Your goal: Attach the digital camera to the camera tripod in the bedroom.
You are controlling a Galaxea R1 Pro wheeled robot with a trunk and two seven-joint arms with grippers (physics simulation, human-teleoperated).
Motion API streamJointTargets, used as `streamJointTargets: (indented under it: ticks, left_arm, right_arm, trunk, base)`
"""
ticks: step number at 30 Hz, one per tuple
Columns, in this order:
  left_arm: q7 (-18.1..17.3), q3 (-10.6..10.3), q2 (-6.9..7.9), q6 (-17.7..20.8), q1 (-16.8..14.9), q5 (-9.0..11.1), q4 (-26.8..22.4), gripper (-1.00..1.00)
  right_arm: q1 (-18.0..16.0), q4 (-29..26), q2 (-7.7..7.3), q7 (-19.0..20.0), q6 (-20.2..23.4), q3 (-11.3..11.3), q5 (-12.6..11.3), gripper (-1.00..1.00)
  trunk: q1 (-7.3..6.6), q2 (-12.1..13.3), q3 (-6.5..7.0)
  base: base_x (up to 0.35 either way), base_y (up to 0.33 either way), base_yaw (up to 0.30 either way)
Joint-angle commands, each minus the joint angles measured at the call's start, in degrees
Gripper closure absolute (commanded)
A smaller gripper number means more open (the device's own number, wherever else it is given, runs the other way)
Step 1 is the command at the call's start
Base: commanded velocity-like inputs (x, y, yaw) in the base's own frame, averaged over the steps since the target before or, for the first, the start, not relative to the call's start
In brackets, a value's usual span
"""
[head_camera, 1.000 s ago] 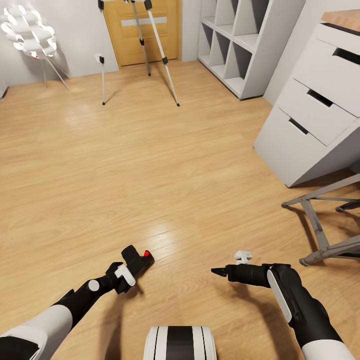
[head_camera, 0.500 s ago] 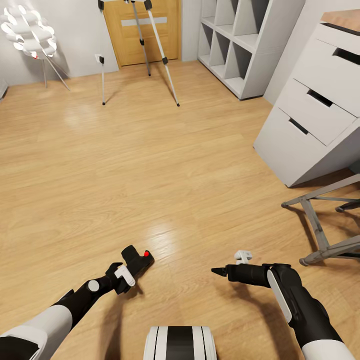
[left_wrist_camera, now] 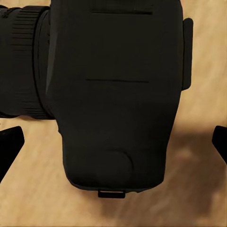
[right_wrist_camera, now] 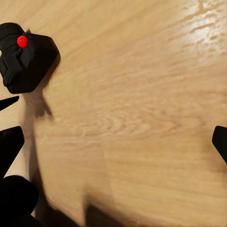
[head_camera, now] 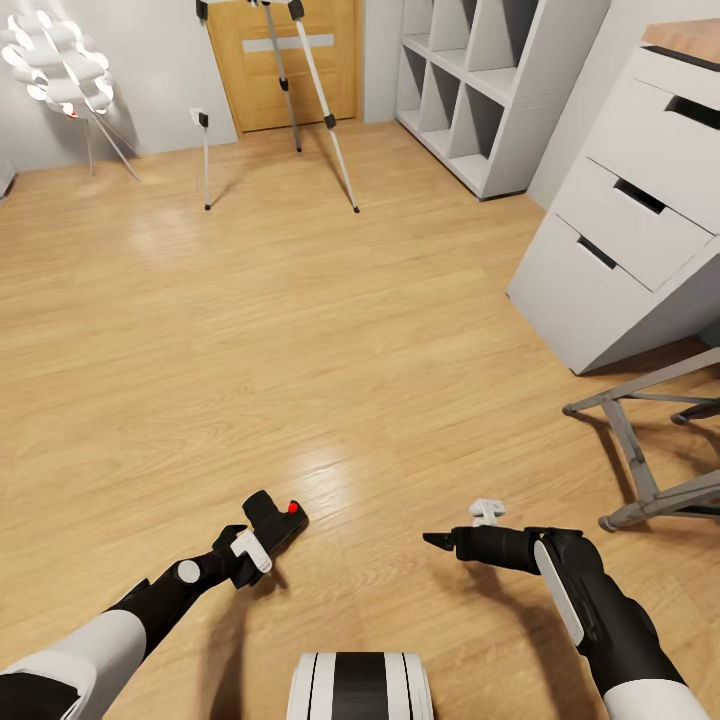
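home bedrm | wood plank floor (head_camera: 300, 330) | wooden door (head_camera: 300, 70) | white cube shelf (head_camera: 480, 90) | drawer chest (head_camera: 630, 210)

Right wrist view: the digital camera (right_wrist_camera: 26, 59) over the light wood plank floor (right_wrist_camera: 142, 109).

The small black camera, its red dot (right_wrist_camera: 21, 41) facing the viewer, sits toward one corner of the picture and casts a dark shadow across the planks beside it. A black fingertip (right_wrist_camera: 9, 146) of the right hand (right_wrist_camera: 113, 142) juts in at one edge and the other shows at the opposite edge, the two set wide apart with only bare floor between them. A bright glare patch lies on the boards well apart from the camera.
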Motion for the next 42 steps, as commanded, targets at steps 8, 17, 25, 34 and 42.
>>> streamJointTargets:
  ticks: [8,17,25,34,42]
  left_arm:
    - [-0.11,0.23,-0.06,-0.28,-0.01,-0.62,-0.19,-1.00]
    - [-0.11,0.22,0.01,-0.23,-0.01,-0.56,0.10,-1.00]
    - [-0.11,0.28,0.05,-0.15,-0.01,-0.52,0.61,-1.00]
    - [-0.04,0.30,0.11,1.82,-0.01,-0.45,0.60,1.00]
    - [0.00,0.37,0.18,1.91,-0.01,-0.42,0.49,1.00]
  right_arm:
    - [-0.02,1.10,0.00,-0.48,0.44,-0.05,-0.58,-1.00]
    - [-0.02,1.30,0.00,-0.45,0.43,0.00,-0.50,-1.00]
    - [-0.02,1.32,0.00,-0.34,0.43,0.03,-0.49,-1.00]
    - [-0.02,1.32,0.00,-0.24,0.43,0.03,-0.49,-1.00]
    - [-0.02,1.32,0.00,-0.20,0.47,0.03,-0.48,-1.00]
  trunk:
    - [-0.01,-0.01,-0.03]
    - [-0.01,-0.01,-0.03]
    - [-0.01,-0.01,-0.03]
    - [-0.01,-0.01,-0.03]
    - [-0.01,-0.01,-0.03]
  base:
    - [0.000,0.000,0.000]
    - [0.000,0.000,0.000]
    - [0.000,0.000,0.000]
    - [0.000,0.000,0.000]
    - [0.000,0.000,0.000]
